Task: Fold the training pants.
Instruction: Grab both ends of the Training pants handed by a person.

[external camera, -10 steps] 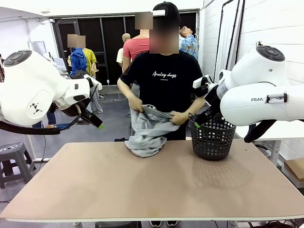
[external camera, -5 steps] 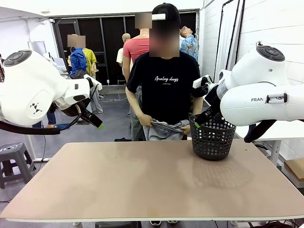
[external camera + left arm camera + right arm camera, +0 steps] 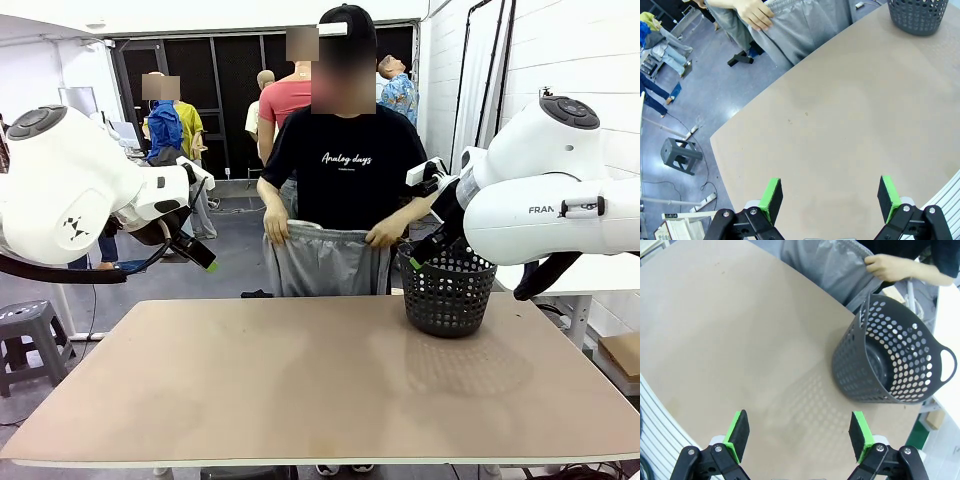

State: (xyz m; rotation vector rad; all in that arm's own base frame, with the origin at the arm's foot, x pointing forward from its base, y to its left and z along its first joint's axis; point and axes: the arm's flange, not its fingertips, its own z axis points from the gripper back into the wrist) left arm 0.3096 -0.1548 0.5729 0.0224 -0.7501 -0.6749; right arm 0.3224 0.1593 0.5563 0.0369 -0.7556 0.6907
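A person at the far side holds the light grey training pants (image 3: 327, 262) up by the waistband with both hands, the legs hanging behind the table's far edge. The pants (image 3: 805, 30) also lie at the top of the left wrist view, and the pants (image 3: 825, 265) at the top of the right wrist view. My left gripper (image 3: 207, 262) hangs raised at the left, open and holding nothing (image 3: 830, 192). At the right, beside the basket, my right gripper (image 3: 418, 256) is also raised, open and holding nothing (image 3: 799, 432). Both grippers are well apart from the pants.
A black mesh basket (image 3: 447, 290) stands on the brown table (image 3: 300, 390) at the far right, close under my right gripper. A grey stool (image 3: 25, 335) stands on the floor at the left. People stand farther back.
The person lifted the bunched pants off the table's far edge and now holds them spread by the waistband. Neither arm has moved.
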